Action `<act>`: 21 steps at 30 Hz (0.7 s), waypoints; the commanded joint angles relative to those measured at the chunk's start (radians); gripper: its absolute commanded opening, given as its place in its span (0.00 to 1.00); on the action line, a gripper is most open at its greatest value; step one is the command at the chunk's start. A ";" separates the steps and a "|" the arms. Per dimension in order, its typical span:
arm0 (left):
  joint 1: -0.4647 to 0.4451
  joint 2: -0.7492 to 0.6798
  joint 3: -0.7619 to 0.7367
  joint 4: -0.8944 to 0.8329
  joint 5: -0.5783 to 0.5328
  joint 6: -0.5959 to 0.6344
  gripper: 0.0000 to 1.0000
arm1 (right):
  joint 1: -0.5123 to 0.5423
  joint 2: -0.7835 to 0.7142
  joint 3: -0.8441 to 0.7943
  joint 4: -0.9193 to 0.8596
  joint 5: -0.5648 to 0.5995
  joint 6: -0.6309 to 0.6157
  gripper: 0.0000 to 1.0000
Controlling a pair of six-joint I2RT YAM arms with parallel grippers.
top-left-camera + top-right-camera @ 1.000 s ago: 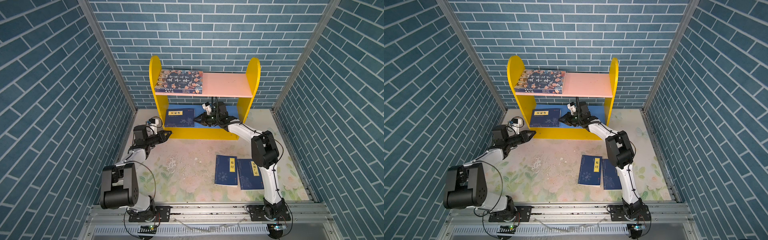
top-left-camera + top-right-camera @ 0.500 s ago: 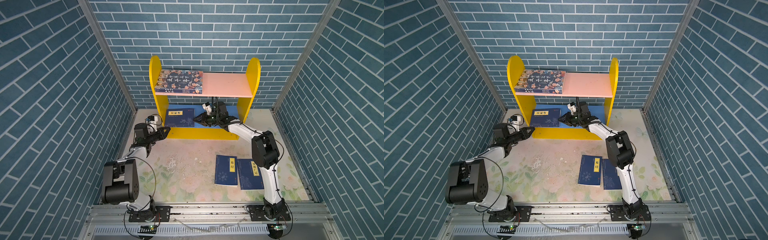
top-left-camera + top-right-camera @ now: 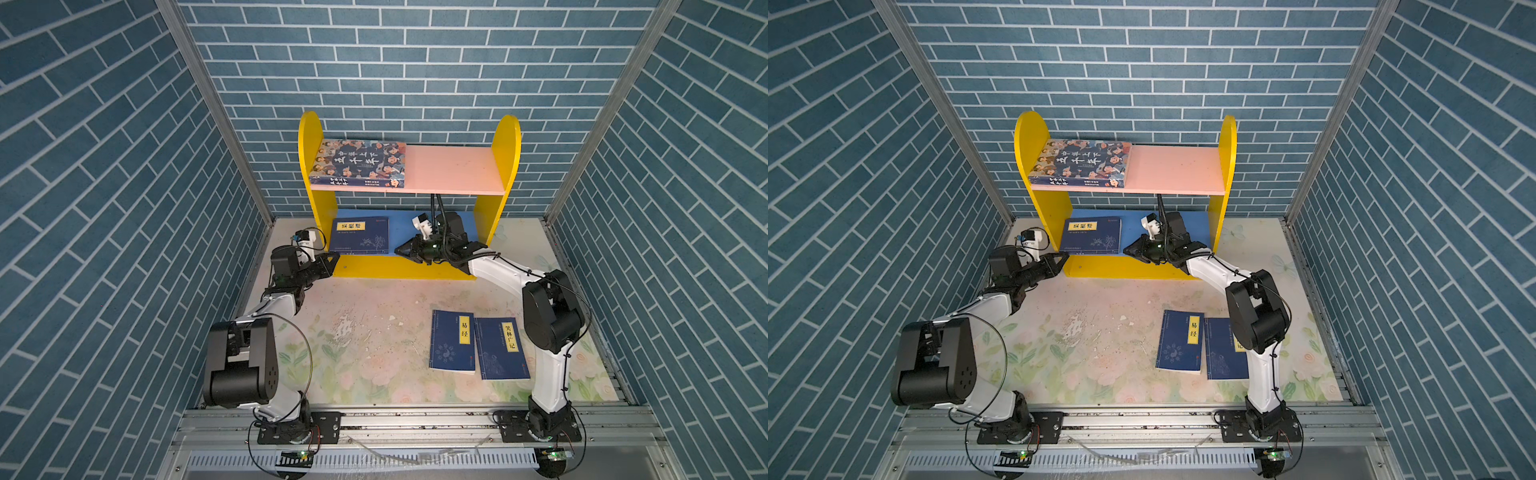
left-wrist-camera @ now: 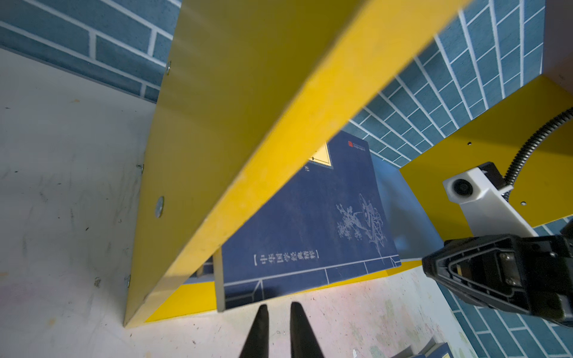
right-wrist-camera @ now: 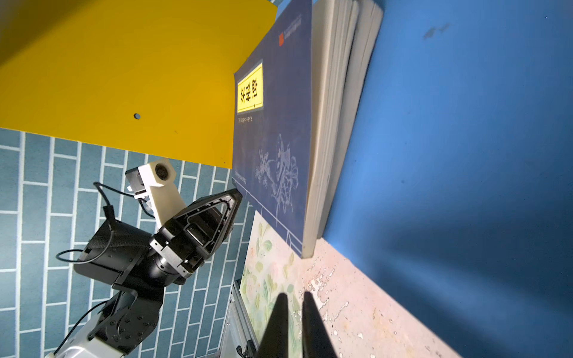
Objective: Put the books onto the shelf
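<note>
The shelf (image 3: 453, 170) stands at the back, and the cartoon-faced book (image 3: 359, 163) lies on the left of its pink board. A navy book (image 3: 361, 235) (image 4: 310, 223) lies on the blue lower board (image 3: 401, 226). The right wrist view shows it on top of another book (image 5: 350, 93). Two more navy books (image 3: 453, 340) (image 3: 500, 349) lie side by side on the mat. My left gripper (image 3: 334, 259) (image 4: 279, 307) is shut and empty at the shelf's front left corner, just short of the navy book's corner. My right gripper (image 3: 397, 250) (image 5: 294, 294) is shut and empty, pointing at that book's right edge.
Brick-patterned walls (image 3: 124, 166) close in on three sides. The shelf's yellow side panel (image 4: 248, 124) stands right beside my left gripper. The right arm's elbow (image 3: 548, 316) hangs over the edge of the books on the mat. A metal rail (image 3: 415, 419) runs along the front.
My left gripper has edged toward the shelf's front left corner and its jaws have closed. My left elbow has stayed in about the same place near the wall. The right arm has drawn back a little.
</note>
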 commanded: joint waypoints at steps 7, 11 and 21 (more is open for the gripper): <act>-0.008 0.028 0.028 0.037 -0.027 0.013 0.10 | 0.029 -0.056 -0.067 0.094 -0.010 -0.011 0.08; -0.011 0.032 0.032 0.038 -0.026 0.012 0.09 | 0.032 -0.047 -0.071 0.119 -0.013 0.005 0.07; -0.011 0.034 0.032 0.049 -0.028 0.004 0.10 | 0.049 0.009 -0.032 0.159 -0.019 0.036 0.06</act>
